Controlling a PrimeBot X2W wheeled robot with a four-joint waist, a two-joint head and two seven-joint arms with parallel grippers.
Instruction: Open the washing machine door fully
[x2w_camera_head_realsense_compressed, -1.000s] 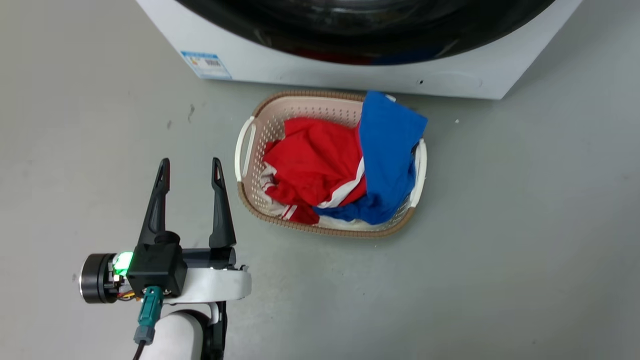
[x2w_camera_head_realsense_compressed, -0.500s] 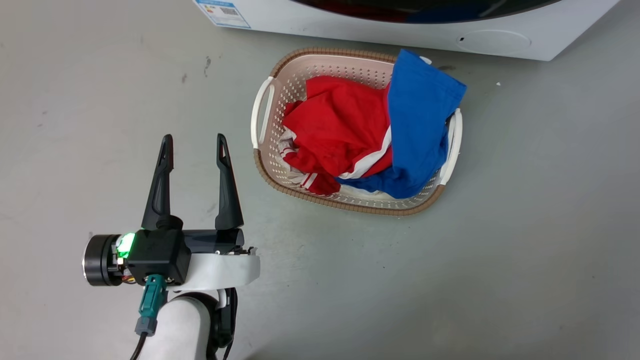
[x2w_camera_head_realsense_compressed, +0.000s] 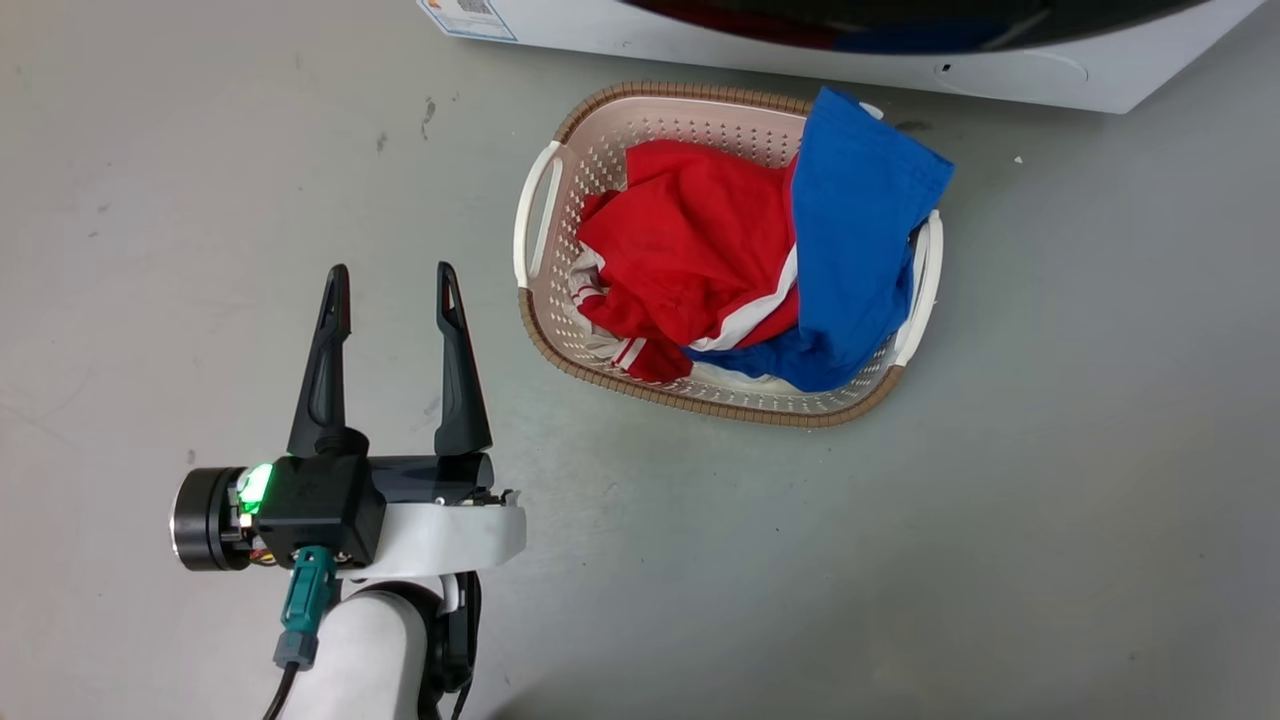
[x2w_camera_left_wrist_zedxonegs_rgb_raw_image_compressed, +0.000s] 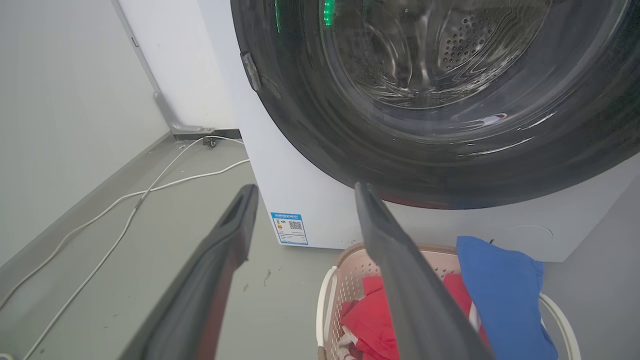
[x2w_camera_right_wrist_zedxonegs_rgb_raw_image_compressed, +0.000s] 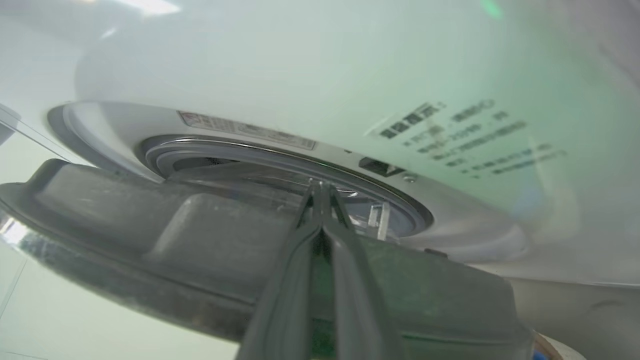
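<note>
The washing machine door (x2w_camera_left_wrist_zedxonegs_rgb_raw_image_compressed: 310, 125) is glossy black with a bulging glass window, and the steel drum shows through it. Its lower rim also shows in the head view as a dark strip (x2w_camera_head_realsense_compressed: 1000, 12) along the top edge. My left gripper (x2w_camera_head_realsense_compressed: 391, 285) hovers open over the floor to the left of the basket, short of the machine; in the left wrist view my left gripper (x2w_camera_left_wrist_zedxonegs_rgb_raw_image_compressed: 305, 190) holds nothing. In the right wrist view the door's grey inner side (x2w_camera_right_wrist_zedxonegs_rgb_raw_image_compressed: 150, 235) stands ajar from the drum opening (x2w_camera_right_wrist_zedxonegs_rgb_raw_image_compressed: 260, 165). My right gripper (x2w_camera_right_wrist_zedxonegs_rgb_raw_image_compressed: 320, 187) is shut, its tips reaching past the door's edge into the gap.
A beige laundry basket (x2w_camera_head_realsense_compressed: 537, 205) with red (x2w_camera_head_realsense_compressed: 690, 240) and blue clothes (x2w_camera_head_realsense_compressed: 860, 220) sits on the floor just in front of the white machine (x2w_camera_head_realsense_compressed: 800, 60). White cables (x2w_camera_left_wrist_zedxonegs_rgb_raw_image_compressed: 125, 200) run along the floor by the left wall.
The head camera has tilted, so the basket and machine shifted up and right in the picture. My left gripper stays open in the same pose.
</note>
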